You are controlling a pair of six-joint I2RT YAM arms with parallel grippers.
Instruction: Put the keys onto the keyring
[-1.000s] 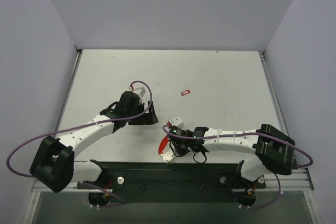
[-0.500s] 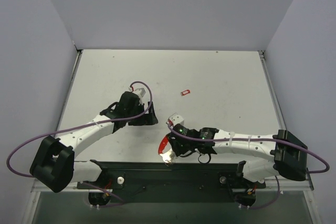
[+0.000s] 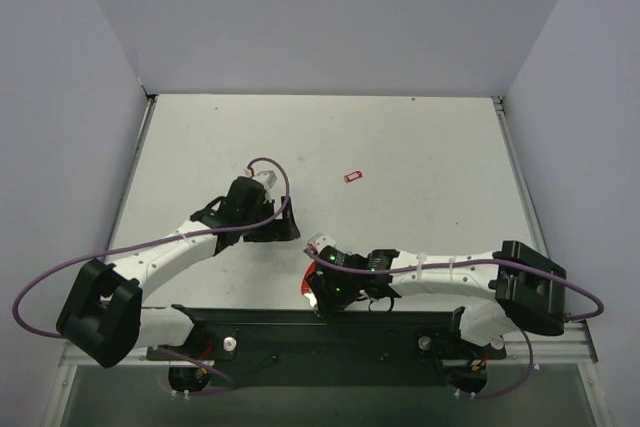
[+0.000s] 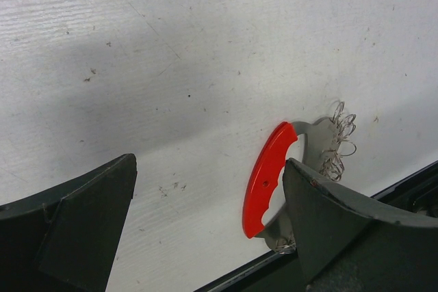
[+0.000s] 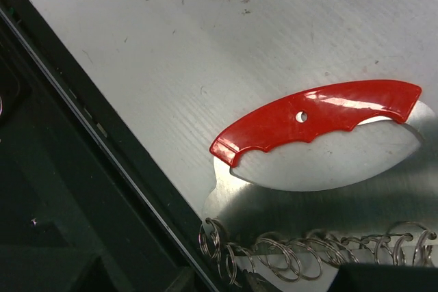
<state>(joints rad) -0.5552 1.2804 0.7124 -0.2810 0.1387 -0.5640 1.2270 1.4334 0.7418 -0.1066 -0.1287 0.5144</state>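
The keyring is a red curved clip (image 5: 316,120) on a silver plate (image 5: 321,169), with a string of thin wire rings (image 5: 308,251) along its lower side. It lies at the table's near edge, beside the black rail. My right gripper (image 3: 322,292) hovers right over it and hides most of it from above. Only one dark fingertip (image 5: 393,280) shows, next to the rings, and no grip can be made out. The left wrist view also has the keyring (image 4: 268,177), beside the right finger of my open, empty left gripper (image 4: 209,169). The keys, a tiny red tag (image 3: 351,177), lie alone farther back.
A black rail (image 3: 300,332) runs along the table's near edge, close under the keyring (image 5: 68,135). Purple cables loop off both arms. Grey walls close in the white table (image 3: 420,147) on three sides.
My right wrist has shifted left and toward the near edge, and now covers the rings that showed before. Its jaws have widened a little. The left arm has barely moved.
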